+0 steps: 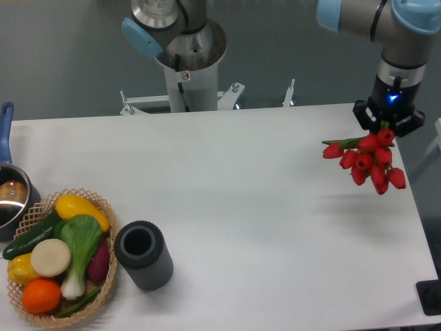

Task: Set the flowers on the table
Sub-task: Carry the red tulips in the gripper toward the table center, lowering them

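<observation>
**Flowers Held Aloft at Right Side of Table, Set-Down Pending**

Nearest the camera, a wicker basket [63, 256] at the front left holds assorted produce, including a green leafy vegetable with a white stalk [79, 252]. Just beside it to the right, a dark grey ribbed cylinder [143, 254] stands upright with its open mouth facing up. A pot with a blue handle [9, 187] sits at the left edge behind the basket. None of these are in the way of the work.

The table [241, 207] is bare across its middle and right half. A faint shadow on that surface, below and left of the bunch, suggests the load is raised and not yet resting.

Further back, on the right, the flowers [368, 160] hang blooms-down and slightly leftward from the gripper [384, 124]. The fingers themselves are hidden by the tool body and the stems; by the way the bunch hangs, the gripper appears closed on the stem ends.

Assessment: the carry is largely complete and lowering remains. Recommended practice: descend slowly until the blooms meet the surface, keep inboard of the right edge, which lies near, and let the stems tip down flat before releasing. Releasing from this height risks the bunch bouncing or rolling off.
</observation>
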Tool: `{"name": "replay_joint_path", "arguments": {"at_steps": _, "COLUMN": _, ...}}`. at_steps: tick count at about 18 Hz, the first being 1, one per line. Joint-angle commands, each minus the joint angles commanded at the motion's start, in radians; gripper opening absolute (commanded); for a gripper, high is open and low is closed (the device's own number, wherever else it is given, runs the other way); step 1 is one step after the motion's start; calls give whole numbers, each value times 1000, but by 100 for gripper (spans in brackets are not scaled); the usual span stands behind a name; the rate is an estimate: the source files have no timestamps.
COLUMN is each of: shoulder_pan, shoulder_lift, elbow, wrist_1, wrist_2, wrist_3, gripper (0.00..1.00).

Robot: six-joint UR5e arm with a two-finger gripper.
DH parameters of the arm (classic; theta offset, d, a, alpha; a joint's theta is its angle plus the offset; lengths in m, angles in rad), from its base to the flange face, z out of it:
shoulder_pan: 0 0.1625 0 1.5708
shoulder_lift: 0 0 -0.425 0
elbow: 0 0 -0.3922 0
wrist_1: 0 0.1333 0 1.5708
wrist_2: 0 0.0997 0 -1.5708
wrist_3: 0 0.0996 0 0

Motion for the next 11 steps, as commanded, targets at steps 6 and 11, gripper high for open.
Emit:
{"name": "replay_joint_path", "arguments": {"at_steps": 6, "shoulder_pan": -60, "shoulder_lift": -2, "elbow": -32, "wrist_1": 0, "wrist_2": 14, "wrist_3": -34, "gripper": 0}}
{"name": "replay_joint_path", "arguments": {"at_steps": 11, "shoulder_pan": -173, "shoulder_lift": -47, "elbow": -72, "wrist_1": 9, "wrist_2": 46, "wrist_3": -144, "gripper": 0}}
